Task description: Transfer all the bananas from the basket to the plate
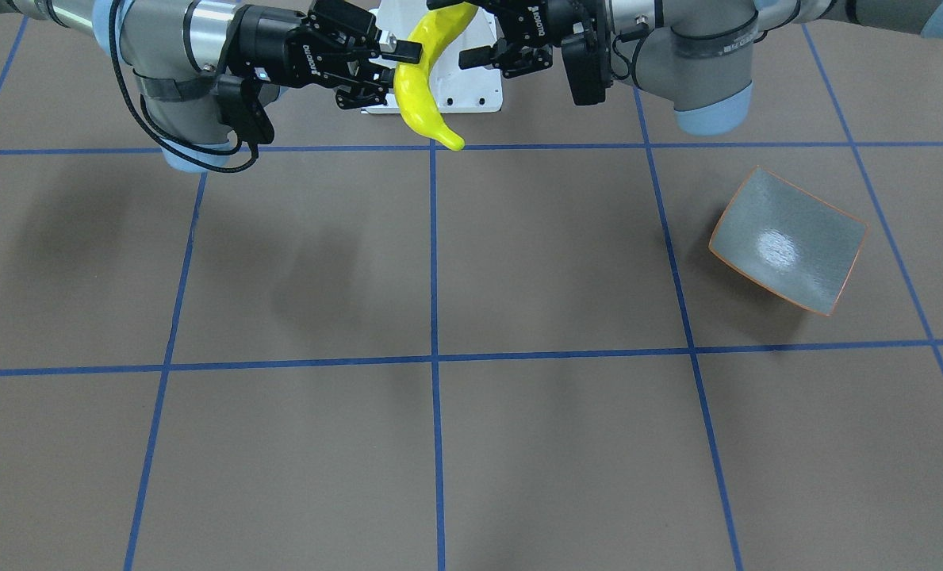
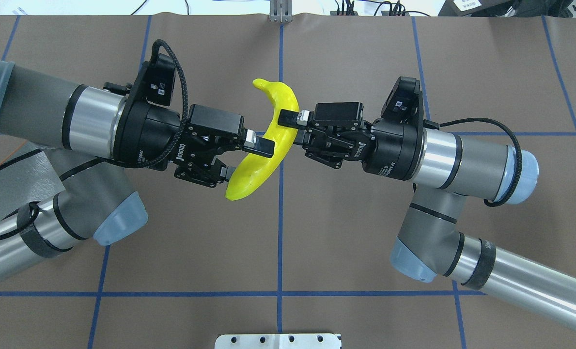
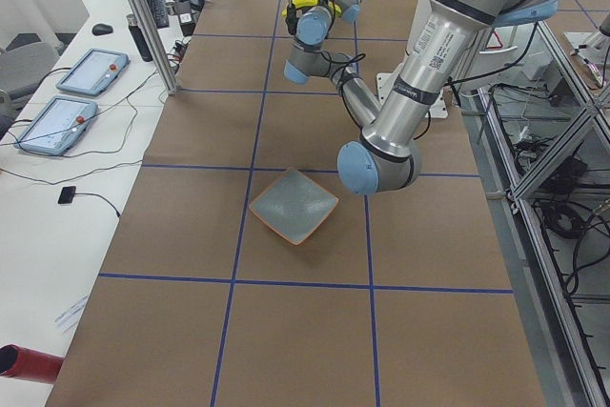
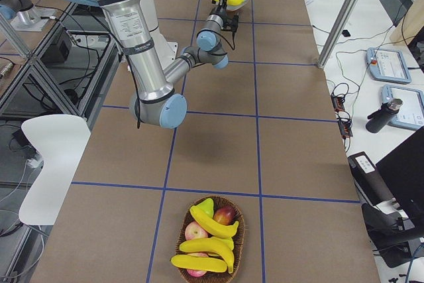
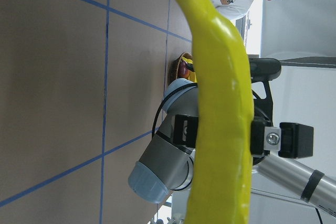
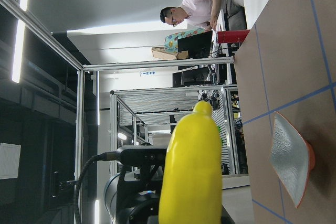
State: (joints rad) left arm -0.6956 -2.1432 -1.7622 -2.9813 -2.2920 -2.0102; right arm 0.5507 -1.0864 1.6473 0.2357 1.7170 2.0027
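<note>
I see 2 arms, left arm [image 2: 36, 111] and right arm [image 2: 472, 157], both matte grey tubes with polished silver bands and pale blue caps [image 2: 120, 225]. Each ends in black jaws with white lettering. A black cable [image 2: 165, 42] loops off each black wrist camera [image 2: 159, 82]; black straps [image 2: 33, 230] ring the forearms.

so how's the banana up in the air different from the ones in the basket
The held banana hangs in the air between the left gripper and the right gripper; the basket bananas lie in the basket. The held banana is alone; the basket bananas, three showing, are piled with red fruit. Both are bright yellow and curved.
</note>
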